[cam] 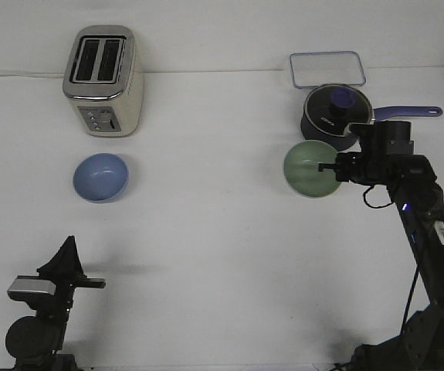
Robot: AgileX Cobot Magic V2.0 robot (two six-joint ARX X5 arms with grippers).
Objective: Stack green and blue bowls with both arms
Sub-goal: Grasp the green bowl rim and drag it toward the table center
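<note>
Right gripper (331, 168) clamped, apparently, on the 3 o'clock rim of the pale sage-green smooth bowl (308, 168), tilting it for carrying. Periwinkle-blue round bowl (100, 177) waits at 9 o'clock, the likely stacking base. Left gripper (66, 259) idles; jaw state indeterminable.

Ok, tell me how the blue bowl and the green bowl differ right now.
The blue bowl sits on the table's left side near the toaster, with no arm near it; the green bowl is on the right beside the saucepan, with the right end effector at its rim. Colour differs: periwinkle versus sage. Both are round and similar-sized, but only the blue one is upright.
</note>
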